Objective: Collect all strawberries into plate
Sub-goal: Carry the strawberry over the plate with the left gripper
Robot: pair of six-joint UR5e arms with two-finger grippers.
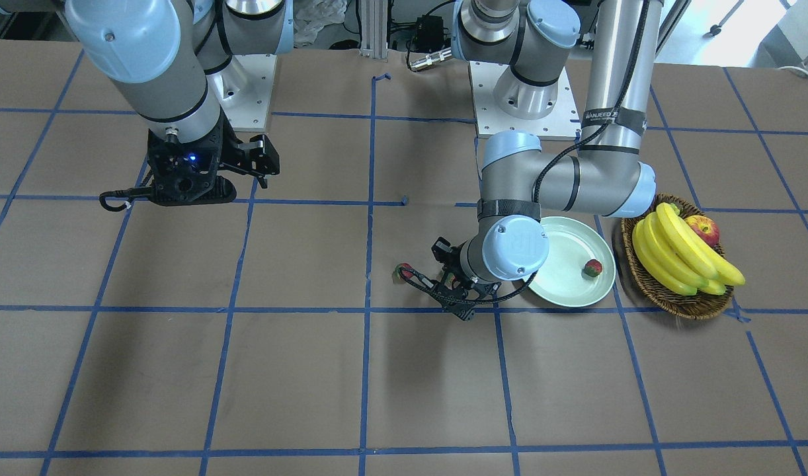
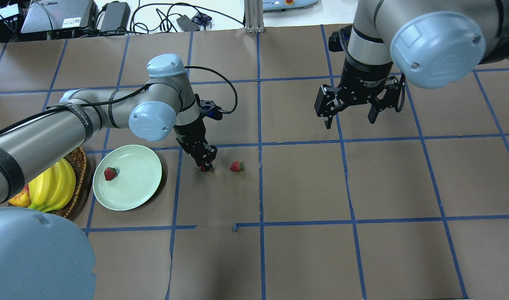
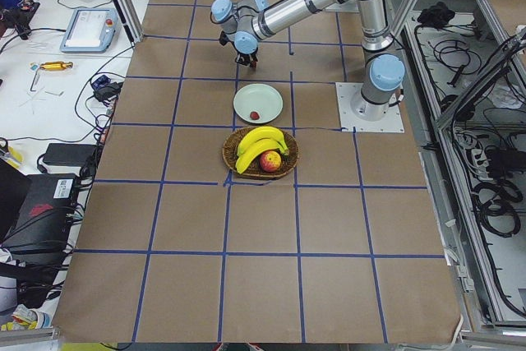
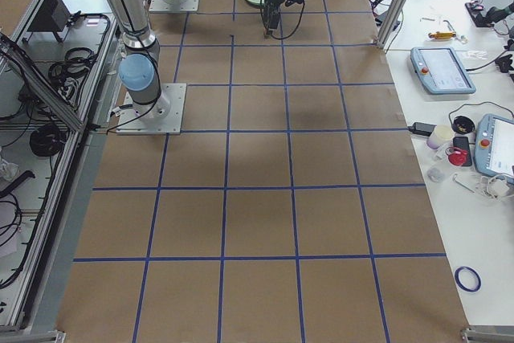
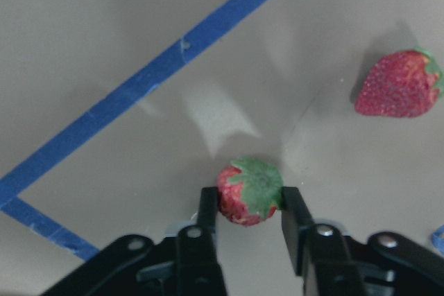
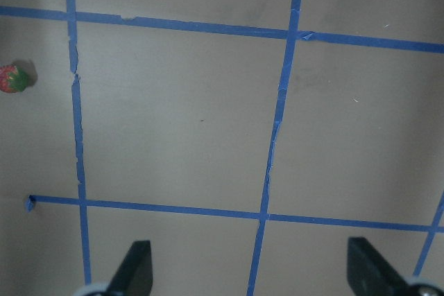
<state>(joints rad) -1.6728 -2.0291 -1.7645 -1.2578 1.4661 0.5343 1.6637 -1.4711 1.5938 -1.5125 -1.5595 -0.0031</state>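
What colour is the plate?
Pale mint green, glossy; the plate shows best in the overhead view.

A wide worktop (image 2: 304,187) covered in brown paper, marked into large squares by blue tape lines (image 2: 258,125). Near the robot's left side a round, pale green plate (image 2: 133,187) sits flat on the paper. Just beside it, further left, is a brown wicker basket (image 2: 80,171). To the plate's right, one strawberry (image 5: 250,190) stands leaf-up on the paper, touched on both sides by the fingers of the left tool (image 2: 205,164). A second strawberry (image 2: 237,166) lies on its side near it. A white mounting plate (image 1: 486,112) sits under each arm's base.
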